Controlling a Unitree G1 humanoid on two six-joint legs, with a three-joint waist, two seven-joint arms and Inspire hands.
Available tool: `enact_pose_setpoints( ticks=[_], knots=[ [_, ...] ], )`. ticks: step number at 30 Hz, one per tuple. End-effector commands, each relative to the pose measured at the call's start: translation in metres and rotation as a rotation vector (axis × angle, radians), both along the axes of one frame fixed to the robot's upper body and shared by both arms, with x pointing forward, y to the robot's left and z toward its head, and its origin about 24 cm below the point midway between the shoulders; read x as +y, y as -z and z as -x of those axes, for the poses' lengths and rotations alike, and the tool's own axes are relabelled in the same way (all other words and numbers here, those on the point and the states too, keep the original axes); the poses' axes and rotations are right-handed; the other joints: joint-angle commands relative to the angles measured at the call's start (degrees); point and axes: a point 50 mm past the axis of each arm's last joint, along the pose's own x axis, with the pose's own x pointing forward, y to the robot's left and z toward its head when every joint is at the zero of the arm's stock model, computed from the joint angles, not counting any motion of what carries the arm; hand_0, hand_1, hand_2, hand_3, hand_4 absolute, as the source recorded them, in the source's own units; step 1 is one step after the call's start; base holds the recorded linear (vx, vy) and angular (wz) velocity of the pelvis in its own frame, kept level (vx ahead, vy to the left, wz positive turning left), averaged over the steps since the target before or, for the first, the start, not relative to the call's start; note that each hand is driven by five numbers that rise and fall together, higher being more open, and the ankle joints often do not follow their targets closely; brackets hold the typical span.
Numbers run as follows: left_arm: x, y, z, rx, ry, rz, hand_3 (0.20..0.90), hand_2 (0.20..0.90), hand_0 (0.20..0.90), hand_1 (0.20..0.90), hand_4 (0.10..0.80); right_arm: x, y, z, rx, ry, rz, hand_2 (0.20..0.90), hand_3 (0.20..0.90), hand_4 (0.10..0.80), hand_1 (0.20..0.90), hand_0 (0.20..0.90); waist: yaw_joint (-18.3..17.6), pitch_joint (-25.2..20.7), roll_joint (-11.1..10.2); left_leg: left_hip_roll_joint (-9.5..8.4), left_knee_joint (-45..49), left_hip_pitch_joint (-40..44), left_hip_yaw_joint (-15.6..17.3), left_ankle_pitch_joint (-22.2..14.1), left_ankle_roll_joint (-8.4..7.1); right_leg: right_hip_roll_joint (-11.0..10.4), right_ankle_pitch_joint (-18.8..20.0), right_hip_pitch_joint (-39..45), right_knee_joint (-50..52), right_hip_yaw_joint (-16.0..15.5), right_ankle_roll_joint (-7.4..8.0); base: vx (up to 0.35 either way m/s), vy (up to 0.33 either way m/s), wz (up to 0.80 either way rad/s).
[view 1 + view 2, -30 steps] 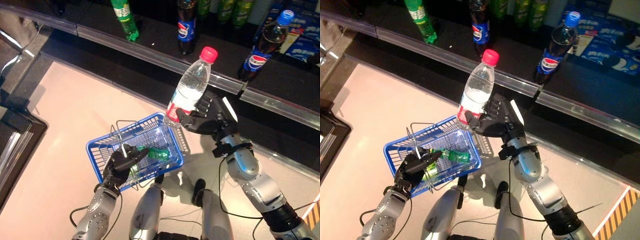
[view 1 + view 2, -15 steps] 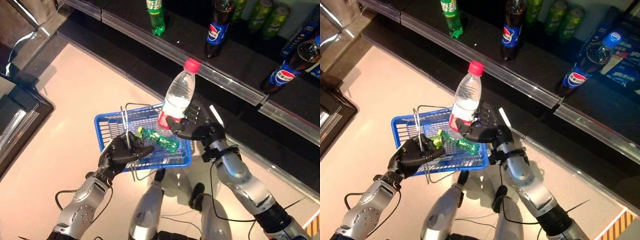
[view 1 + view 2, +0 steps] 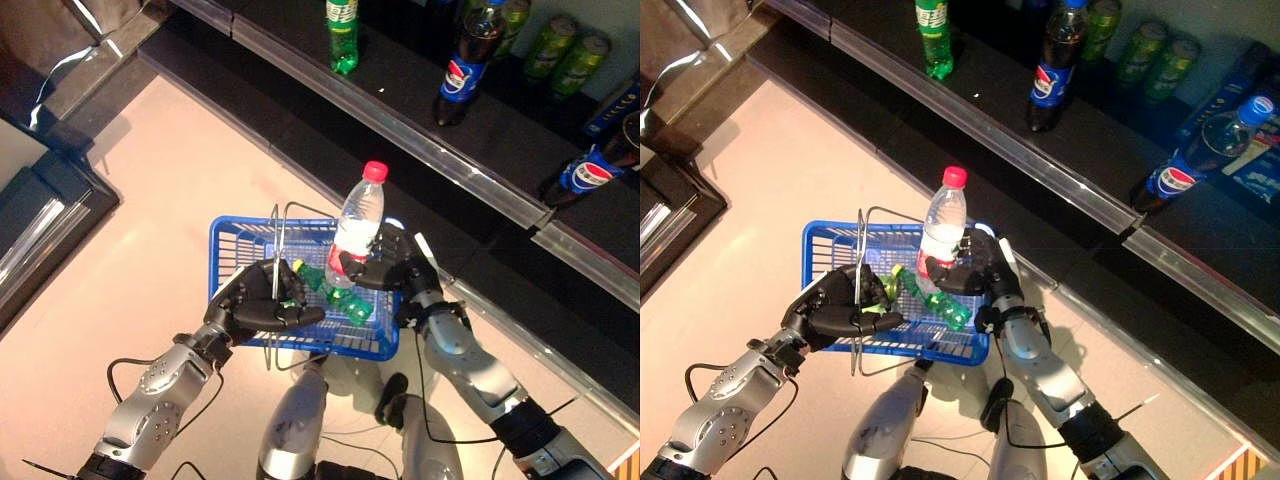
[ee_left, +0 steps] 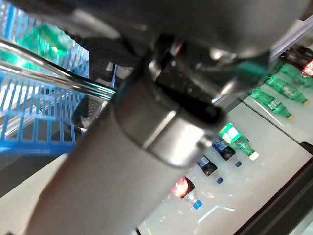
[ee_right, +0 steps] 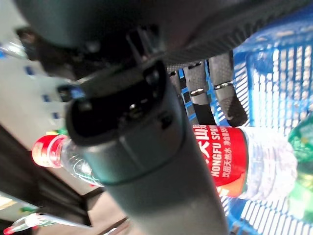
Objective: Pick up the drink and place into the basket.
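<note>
A pale pink shop floor (image 3: 150, 180) lay under me, with a dark, metal-edged shelf (image 3: 420, 150) running from 11 o'clock to 3 o'clock and carrying green and dark cola bottles.

At the centre of the head views hung a blue wire shopping basket with steel handles (image 3: 232, 240). My left hand (image 3: 262, 300) had its fingers curled round both steel handles at the basket's 7 o'clock edge. A small green plastic bottle (image 3: 335, 290) already lay on its side in the basket.

My right hand (image 3: 392, 265) was clamped round the lower body of the clear plastic water bottle with a red cap and red label (image 3: 355, 225). The bottle stood nearly upright, its base low at the basket's 3 o'clock side, over or just beside the green bottle; I could not tell if it touched.

I judged this the placing step. The next move called for lowering the bottle onto the basket floor, clear of the green bottle, then loosening the fingers.

The right wrist view showed what the head views did too: fingers (image 5: 222, 93) wrapped across the red label, blue mesh directly behind. The left wrist view showed mainly a grey part of my own body close up, with the steel handles (image 4: 54, 73) and blue mesh at the upper left and more bottles far off.
</note>
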Motion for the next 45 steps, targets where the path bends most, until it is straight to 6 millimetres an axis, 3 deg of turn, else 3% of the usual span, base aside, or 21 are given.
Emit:
enact_pose_setpoints(
  ticks=[1, 9, 18, 20, 24, 27, 37, 42, 45],
  knots=[
    [-0.032, -0.144, 0.026, -0.789, 0.343, 0.185, 0.2, 0.3, 0.3, 0.3, 0.1, 0.038, -0.043, -0.004, -0.234, -0.112, -0.08, 0.3, 0.2, 0.1, 0.3, 0.3, 0.4, -10.0, -0.6, -2.61, 4.9, -2.1, 0.9, 0.2, 3.79, -0.9, 6.7, 6.5, -8.9, 0.1, -0.25, -0.004, -0.01, 0.17],
    [-0.051, -0.156, 0.031, -0.832, 0.515, 0.207, 0.2, 0.3, 0.3, 0.3, 0.1, 0.054, -0.007, -0.006, -0.124, -0.108, 0.031, 0.3, 0.2, 0.1, 0.3, 0.3, 1.7, -9.8, -0.5, -3.16, 5.0, -3.0, -0.5, 0.2, 3.64, -1.0, 6.9, 6.6, -9.5, -1.0, 0.01, -0.014, -0.005, 0.09],
    [-0.061, -0.165, 0.028, -0.87, 0.556, 0.161, 0.2, 0.3, 0.3, 0.3, 0.1, 0.07, 0.015, -0.007, -0.07, -0.132, 0.154, 0.3, 0.2, 0.1, 0.3, 0.3, 2.7, -9.3, -0.4, -3.62, 5.2, -3.8, -1.4, 0.2, 3.66, -1.1, 7.2, 6.3, -9.7, -1.4, 0.22, -0.007, -0.014, 0.06],
    [-0.062, -0.168, 0.026, -0.878, 0.561, 0.156, 0.2, 0.3, 0.3, 0.3, 0.1, 0.073, 0.026, -0.009, -0.053, -0.127, 0.25, 0.3, 0.2, 0.1, 0.3, 0.3, 3.5, -9.1, -0.3, -4.02, 5.3, -4.2, -2.0, 0.3, 3.71, -1.4, 7.4, 6.3, -9.8, -1.8, 0.4, -0.003, -0.012, 0.05],
    [-0.067, -0.17, 0.026, -0.881, 0.564, 0.16, 0.2, 0.3, 0.3, 0.3, 0.1, 0.079, 0.03, -0.012, -0.08, -0.115, 0.34, 0.3, 0.2, 0.1, 0.3, 0.3, 4.2, -8.7, -0.2, -4.53, 5.5, -4.6, -2.5, 0.3, 3.95, -1.7, 7.5, 6.2, -9.6, -2.3, 0.55, 0.0, 0.0, 0.0],
    [-0.074, -0.169, 0.028, -0.89, 0.569, 0.165, 0.2, 0.3, 0.3, 0.3, 0.1, 0.087, 0.022, -0.013, -0.201, -0.101, 0.391, 0.3, 0.2, 0.1, 0.3, 0.3, 4.9, -8.3, 0.0, -4.88, 5.4, -5.0, -3.0, 0.4, 4.14, -1.9, 7.7, 6.2, -9.7, -2.8, 0.84, -0.008, -0.007, 0.11],
    [-0.074, -0.173, 0.03, -0.927, 0.562, 0.177, 0.2, 0.3, 0.3, 0.3, 0.1, 0.078, 0.039, -0.01, -0.261, -0.088, 0.583, 0.3, 0.2, 0.1, 0.3, 0.3, 4.9, -7.2, 0.7, -5.2, 5.0, -5.9, -3.2, 0.6, 4.49, -2.6, 8.3, 4.9, -9.5, -3.4, 1.54, -0.004, 0.002, 0.06],
    [-0.074, -0.175, 0.031, -0.934, 0.561, 0.191, 0.2, 0.3, 0.3, 0.3, 0.1, 0.08, 0.025, -0.014, -0.441, -0.053, 0.653, 0.3, 0.2, 0.1, 0.3, 0.3, 5.1, -6.7, 1.2, -5.29, 4.6, -6.0, -3.3, 1.0, 4.55, -2.7, 8.5, 4.7, -9.4, -3.6, 1.66, -0.003, 0.005, 0.03],
    [-0.073, -0.172, 0.032, -0.937, 0.553, 0.203, 0.2, 0.3, 0.3, 0.3, 0.1, 0.072, 0.02, -0.014, -0.523, -0.011, 0.669, 0.3, 0.2, 0.1, 0.3, 0.3, 4.9, -6.6, 1.7, -5.35, 4.0, -6.1, -3.2, 1.3, 4.66, -2.9, 8.7, 4.2, -9.4, -3.8, 1.93, -0.008, 0.029, 0.04]
  ],
)
